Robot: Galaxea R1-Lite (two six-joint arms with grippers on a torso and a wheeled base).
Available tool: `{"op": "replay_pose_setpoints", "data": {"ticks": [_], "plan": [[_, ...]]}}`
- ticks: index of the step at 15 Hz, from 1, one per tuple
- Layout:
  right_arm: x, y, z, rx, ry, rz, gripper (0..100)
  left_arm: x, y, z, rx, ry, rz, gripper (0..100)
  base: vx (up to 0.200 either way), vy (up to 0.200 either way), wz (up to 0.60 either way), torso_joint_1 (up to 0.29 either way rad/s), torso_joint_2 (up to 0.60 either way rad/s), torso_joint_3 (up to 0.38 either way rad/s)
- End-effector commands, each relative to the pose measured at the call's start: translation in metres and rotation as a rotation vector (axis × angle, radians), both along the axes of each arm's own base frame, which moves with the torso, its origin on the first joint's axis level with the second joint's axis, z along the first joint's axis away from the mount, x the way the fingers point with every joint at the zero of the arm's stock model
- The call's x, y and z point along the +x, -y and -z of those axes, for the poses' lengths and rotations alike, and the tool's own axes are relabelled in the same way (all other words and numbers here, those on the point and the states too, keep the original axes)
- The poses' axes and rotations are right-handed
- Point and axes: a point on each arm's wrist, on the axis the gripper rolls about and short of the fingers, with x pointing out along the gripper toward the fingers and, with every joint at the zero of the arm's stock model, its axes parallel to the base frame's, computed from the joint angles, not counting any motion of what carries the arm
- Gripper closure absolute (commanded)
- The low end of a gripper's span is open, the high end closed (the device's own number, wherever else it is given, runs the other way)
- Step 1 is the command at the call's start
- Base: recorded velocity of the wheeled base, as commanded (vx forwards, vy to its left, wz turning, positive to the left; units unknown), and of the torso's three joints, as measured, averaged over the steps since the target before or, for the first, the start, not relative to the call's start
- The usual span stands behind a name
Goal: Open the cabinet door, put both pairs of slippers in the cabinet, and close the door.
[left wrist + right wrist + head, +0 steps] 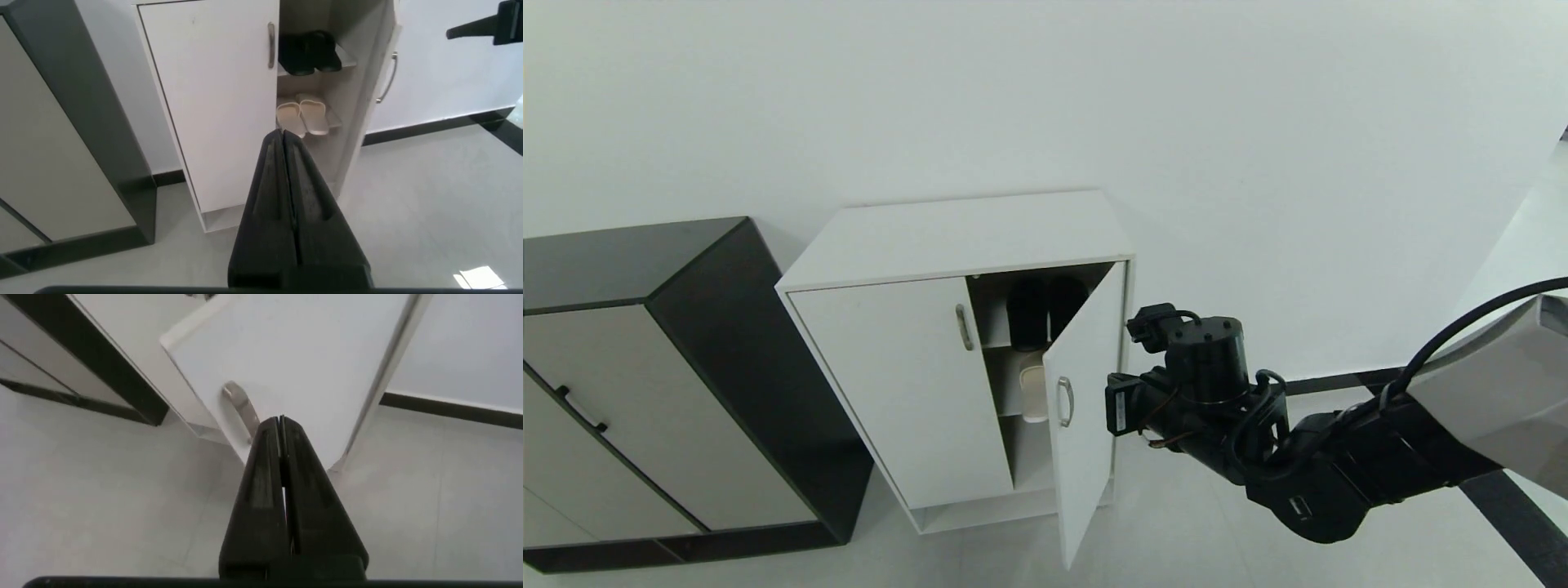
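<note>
- The left gripper (pixel 283 139) is pressed together and holds nothing. It hangs back from the cabinet and points at the gap.
- A dark cabinet (pixel 727 367) stands on the left. It is not part of the job.
- The white cabinet (pixel 964 233) stands beside it. Its left door (pixel 898 392) is shut.
- The black slippers (pixel 309 51) sit on the top shelf. The pale slippers (pixel 302 117) sit on the shelf below. Both pairs are inside, so I think only closing is left.
- The right door (pixel 1086 457) is half open, and its handle (pixel 1065 401) faces out.
- The right gripper (pixel 282 425) is pressed together and empty, close to the door's front by the handle.
- To close well, push flat on the front near the handle edge. Go slow, so the door does not bang or bounce back. Push until it lines up with the left door.
</note>
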Motion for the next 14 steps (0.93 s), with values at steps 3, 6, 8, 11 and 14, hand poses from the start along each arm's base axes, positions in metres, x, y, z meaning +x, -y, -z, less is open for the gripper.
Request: {"op": "replay_pose_setpoints", "data": {"ticks": [3, 6, 8, 11, 14], "plan": [[-0.0099, 0.0018, -0.0032, -0.011, 0.014, -0.019, 100, 0.0, 0.0, 0.0, -0.001, 0.0, -0.001, 100, 0.0, 0.0, 0.0, 0.0, 0.0, 0.0], [-0.0115, 0.0042, 0.0007, -0.029, 0.007, -0.022, 100, 0.0, 0.0, 0.0, -0.004, 0.0, -0.001, 100, 0.0, 0.0, 0.0, 0.0, 0.0, 0.0], [-0.0121, 0.0055, -0.0015, -0.019, 0.02, -0.02, 100, 0.0, 0.0, 0.0, -0.004, 0.0, -0.001, 100, 0.0, 0.0, 0.0, 0.0, 0.0, 0.0], [-0.0131, 0.0057, -0.0002, -0.026, 0.019, -0.023, 100, 0.0, 0.0, 0.0, -0.004, 0.0, -0.001, 100, 0.0, 0.0, 0.6, 0.001, 0.0, 0.002], [-0.014, 0.0066, 0.002, -0.031, 0.013, -0.025, 100, 0.0, 0.0, 0.0, -0.004, 0.0, -0.001, 100, 0.0, 0.0, 0.6, 0.004, 0.01, 0.004]]}}
